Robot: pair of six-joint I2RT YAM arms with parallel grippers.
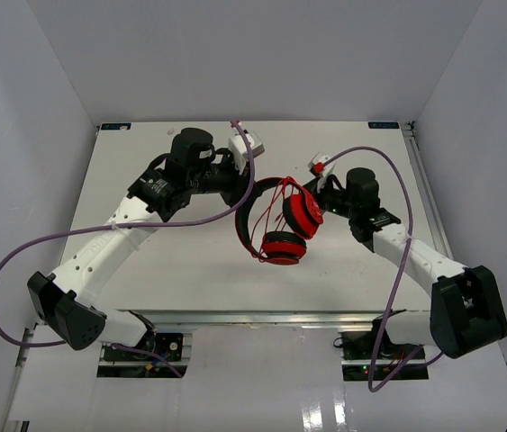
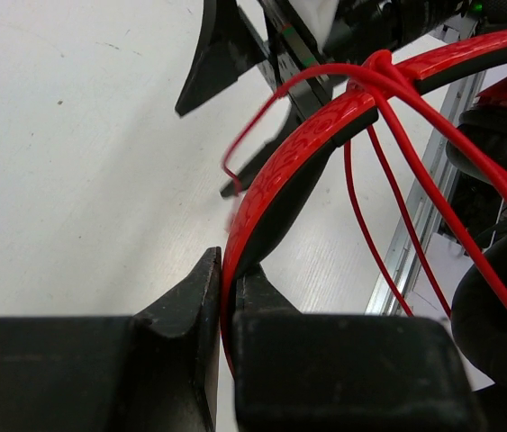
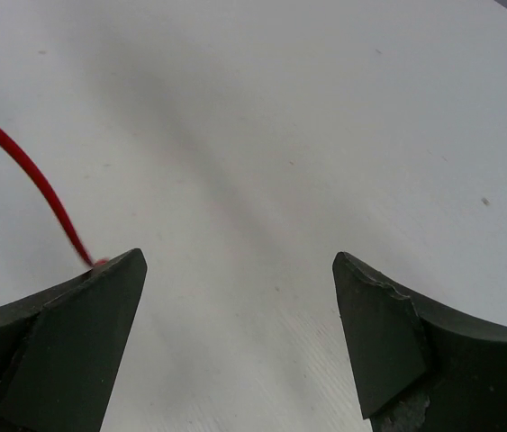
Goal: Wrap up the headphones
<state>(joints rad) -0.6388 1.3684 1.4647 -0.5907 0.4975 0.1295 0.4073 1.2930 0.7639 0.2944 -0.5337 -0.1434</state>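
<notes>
- headphones (image 1: pixel 282 227) hang over the middle of the table (image 1: pixel 172 270), between the two arms.
- left gripper (image 2: pixel 226 277) is clamped on the headband (image 2: pixel 300 148); right gripper (image 3: pixel 239 270) has fingers wide apart and holds nothing.
- cable (image 2: pixel 379 67) is looped on the headband; with its loose part not held, it can unwind, i think.
- the thin clamp can slip, and then the cups (image 1: pixel 280 247) drop.
- table is white and matte; plain white walls (image 1: pixel 46 81) close three sides.
</notes>
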